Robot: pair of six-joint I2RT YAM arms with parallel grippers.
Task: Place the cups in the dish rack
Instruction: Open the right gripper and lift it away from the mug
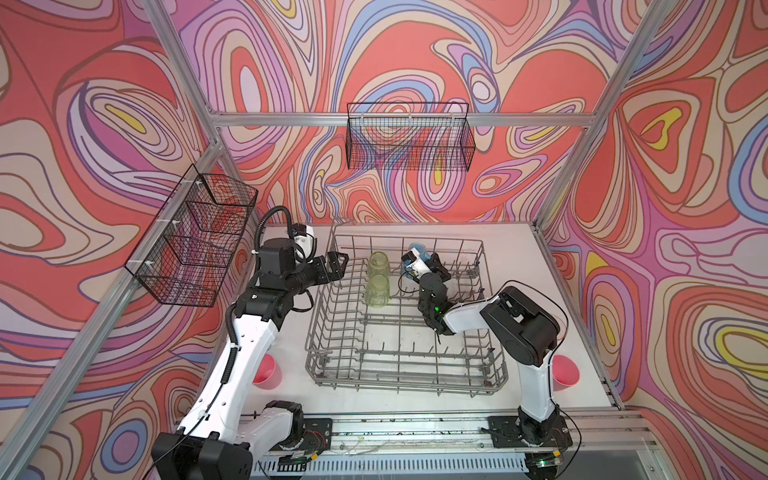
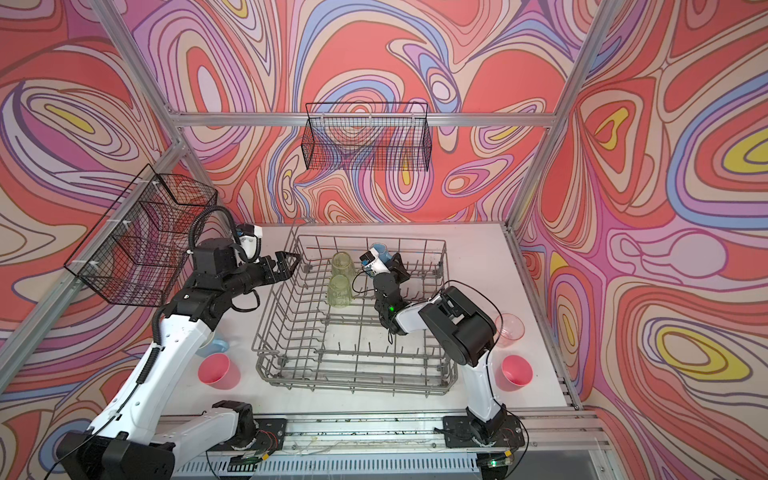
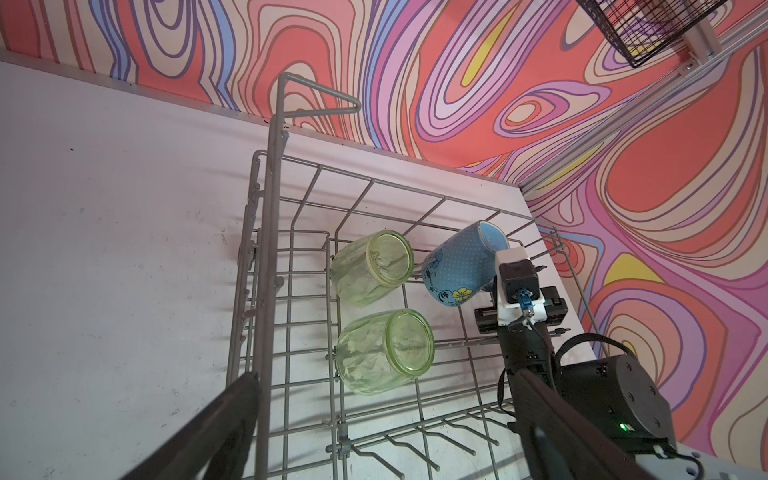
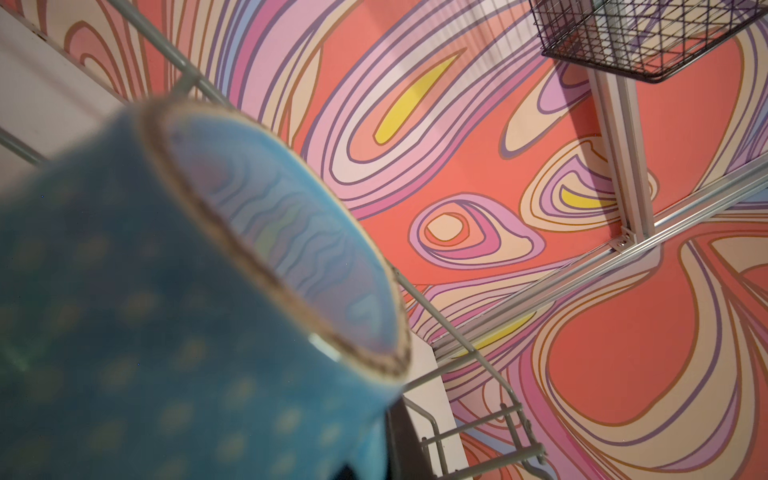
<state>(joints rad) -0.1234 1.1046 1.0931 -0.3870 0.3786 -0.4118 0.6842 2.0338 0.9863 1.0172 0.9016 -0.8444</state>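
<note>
nearby, blue mug (image 3: 457, 270), green tumblers (image 3: 384, 353), black baskets (image 1: 409, 137)

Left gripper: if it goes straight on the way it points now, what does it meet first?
Probably the nearer yellow-green tumbler in the dish rack: it lies ahead of the open left gripper, between its fingers in the left wrist view. Height is unclear, so it may pass above.
</note>
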